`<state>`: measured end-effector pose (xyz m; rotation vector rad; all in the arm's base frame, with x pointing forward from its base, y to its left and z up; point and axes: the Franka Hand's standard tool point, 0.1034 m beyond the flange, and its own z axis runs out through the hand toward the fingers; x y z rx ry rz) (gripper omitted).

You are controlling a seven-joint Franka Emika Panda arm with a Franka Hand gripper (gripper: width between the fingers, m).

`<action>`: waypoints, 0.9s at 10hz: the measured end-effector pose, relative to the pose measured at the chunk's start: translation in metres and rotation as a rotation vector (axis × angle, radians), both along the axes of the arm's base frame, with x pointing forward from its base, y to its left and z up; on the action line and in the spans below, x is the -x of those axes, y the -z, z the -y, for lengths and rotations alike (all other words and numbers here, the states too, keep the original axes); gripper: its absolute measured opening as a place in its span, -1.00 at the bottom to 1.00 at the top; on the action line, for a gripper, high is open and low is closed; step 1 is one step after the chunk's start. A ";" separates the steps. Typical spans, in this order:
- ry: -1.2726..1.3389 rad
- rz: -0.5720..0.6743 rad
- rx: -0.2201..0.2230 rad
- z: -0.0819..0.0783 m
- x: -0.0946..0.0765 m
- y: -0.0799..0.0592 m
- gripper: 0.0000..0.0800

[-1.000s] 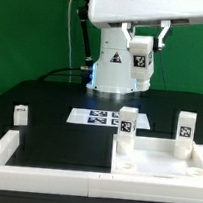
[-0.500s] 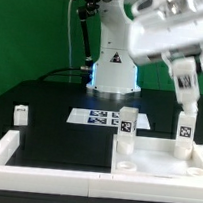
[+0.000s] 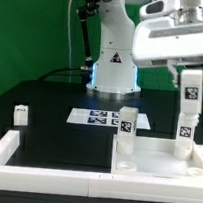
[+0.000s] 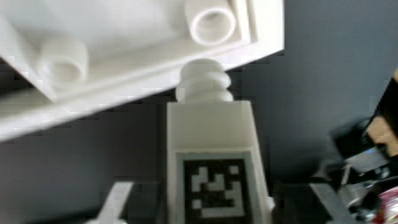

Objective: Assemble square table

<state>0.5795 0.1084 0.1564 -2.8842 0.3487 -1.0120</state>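
My gripper (image 3: pixel 192 78) is shut on a white table leg (image 3: pixel 192 93) and holds it upright in the air at the exterior view's right. The square table top (image 3: pixel 156 163) lies below with two legs standing in it, one at its left corner (image 3: pixel 126 129) and one at its right (image 3: pixel 185 131), right under the held leg as seen here. A further leg (image 3: pixel 21 114) rests on the table at the left. In the wrist view the held leg (image 4: pixel 217 150) sits between the fingers (image 4: pixel 121 200), its screw tip pointing at the top's rim (image 4: pixel 134 95) near an open corner socket (image 4: pixel 215 20).
The marker board (image 3: pixel 98 116) lies flat in the middle of the black table. Long white border rails (image 3: pixel 20 147) run along the front and left. The robot's white base (image 3: pixel 113 65) stands at the back.
The arm has swung from the back middle to the exterior view's right with the leg in its grip. The leg was tilted half a second ago and now hangs upright.
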 end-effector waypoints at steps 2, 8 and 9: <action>-0.023 0.000 0.013 -0.006 -0.002 -0.002 -0.29; -0.065 0.005 0.096 0.008 -0.020 0.018 -0.29; -0.074 0.004 0.107 0.005 -0.024 0.024 -0.29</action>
